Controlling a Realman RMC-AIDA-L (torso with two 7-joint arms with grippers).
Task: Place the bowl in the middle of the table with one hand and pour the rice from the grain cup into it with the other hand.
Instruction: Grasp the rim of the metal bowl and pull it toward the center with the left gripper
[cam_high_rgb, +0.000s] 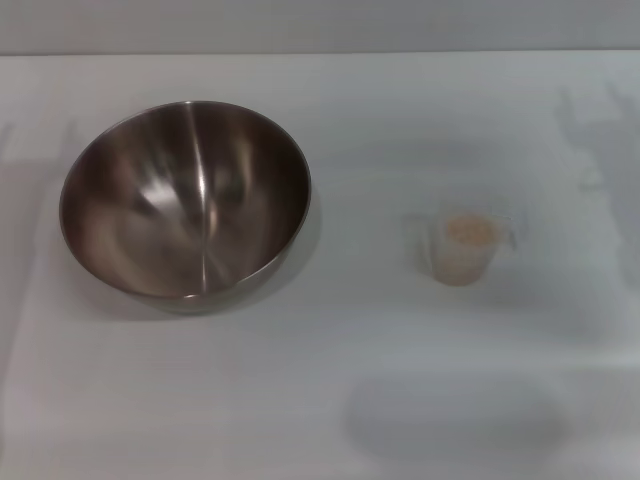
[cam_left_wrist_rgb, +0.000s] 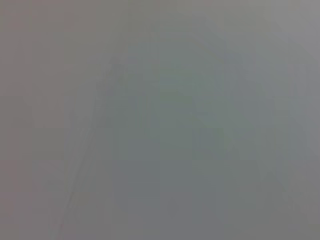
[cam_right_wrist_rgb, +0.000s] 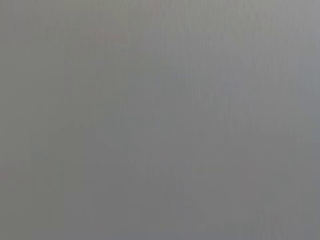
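The large stainless-steel bowl (cam_high_rgb: 185, 198) sits empty on the white table (cam_high_rgb: 350, 380), on its left side. The small transparent grain cup (cam_high_rgb: 466, 246) stands upright on the right side, filled with pale beige rice (cam_high_rgb: 470, 230). Bowl and cup are well apart. Neither gripper shows in the head view. Both wrist views show only a plain grey surface, with no fingers in them.
The table's far edge (cam_high_rgb: 320, 53) runs across the top of the head view, with a grey wall behind it. Soft shadows lie on the table at the right and at the front.
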